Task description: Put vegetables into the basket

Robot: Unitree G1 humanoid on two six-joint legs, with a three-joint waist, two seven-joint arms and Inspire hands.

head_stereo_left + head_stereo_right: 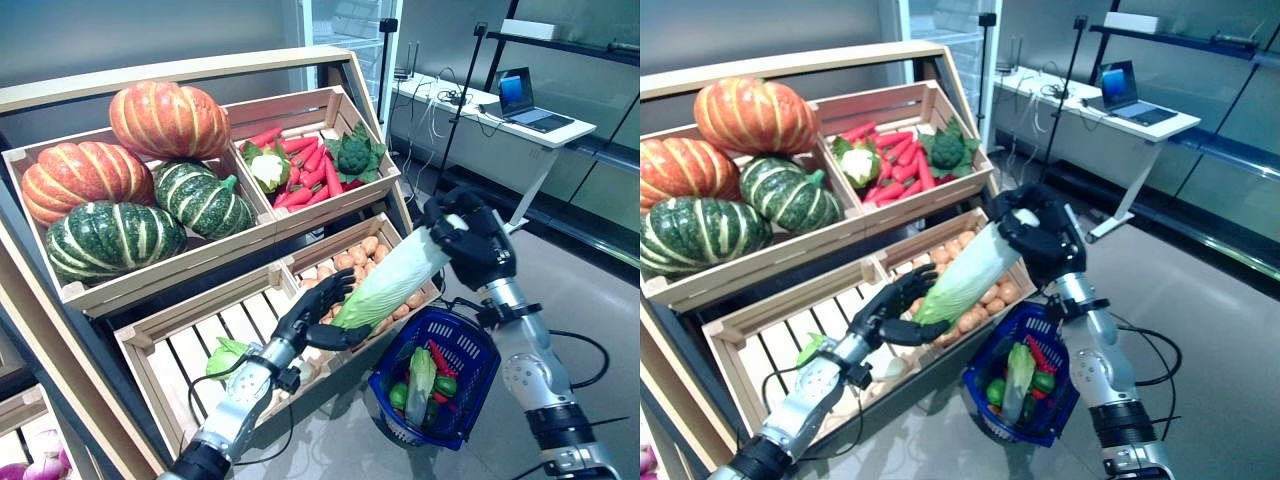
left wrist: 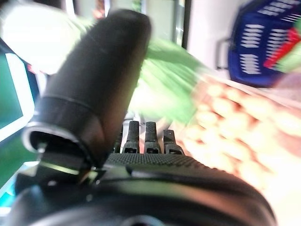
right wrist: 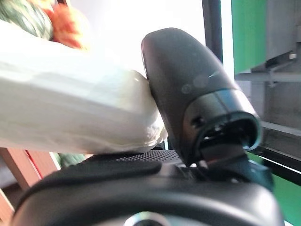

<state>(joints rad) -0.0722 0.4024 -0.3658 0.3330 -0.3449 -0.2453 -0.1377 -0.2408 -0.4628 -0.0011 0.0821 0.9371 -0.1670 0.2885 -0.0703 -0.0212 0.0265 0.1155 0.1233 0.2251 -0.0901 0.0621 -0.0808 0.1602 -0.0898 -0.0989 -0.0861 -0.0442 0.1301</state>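
left hand (image 1: 318, 310) sits loose and open under the leafy end of the cabbage (image 1: 390, 277), right hand (image 1: 470, 240) is clamped round its white end, and it's held up over the potato crate (image 1: 352, 262), above the blue basket (image 1: 437, 388)

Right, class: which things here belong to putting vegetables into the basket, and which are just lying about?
Job:
napa cabbage
blue basket
right hand, gripping the cabbage's white end
left hand, at its leafy end

Lying about:
pumpkins
laptop
white desk
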